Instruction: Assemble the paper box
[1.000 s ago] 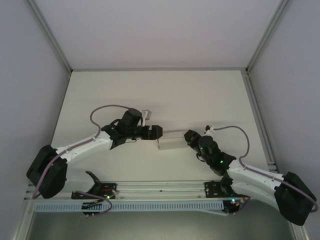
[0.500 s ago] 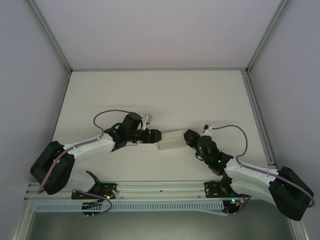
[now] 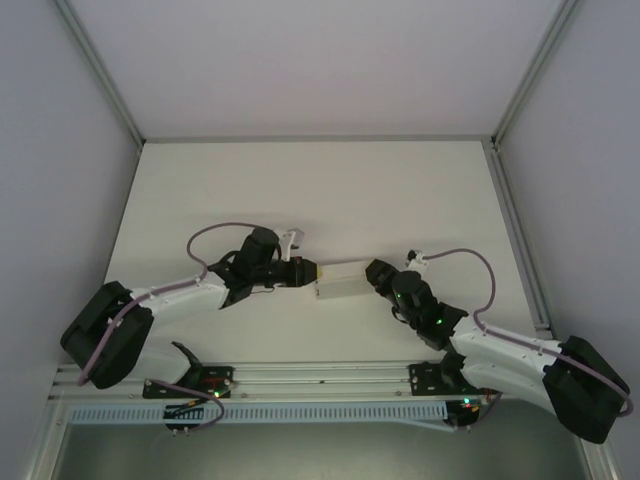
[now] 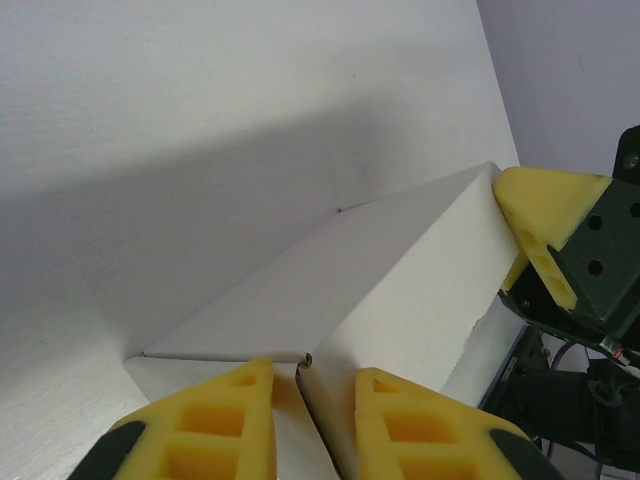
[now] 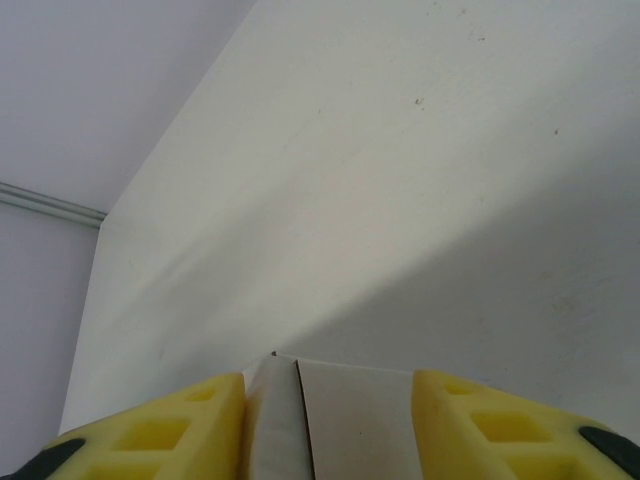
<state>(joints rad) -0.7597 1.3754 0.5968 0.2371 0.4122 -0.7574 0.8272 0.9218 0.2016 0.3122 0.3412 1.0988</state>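
Paper box (image 3: pixel 338 282) lies mid-table as a long pale sleeve stretched between the two arms, nearer the front rail (image 3: pixel 320 372) than the back wall. Seen from the left wrist, it is a raised card form with one crisp top crease and an open seam at its near corner.

The left gripper (image 3: pixel 306 272) has its yellow fingers (image 4: pixel 200 420) drawn close together on that near end, pinching thin card at the seam. The right gripper (image 3: pixel 373 271) meets the far end. Its fingers (image 5: pixel 150 430) stand spread on either side of the end panel, and I cannot tell whether they press it or merely bracket it.

The step in hand looks like squaring the sleeve and closing an end. To do it well, the left pinch should act as a light, steady anchor, since card this thin will likely buckle under a hard squeeze. Any push from the right is best made along the creases, with the paper box kept flat on the table (image 3: pixel 320 190).

Beyond the box the surface is bare and open towards the back, and the side walls are well apart. The tight side is the front, where the rail sits near both forearms, so moves are safer directed away from it
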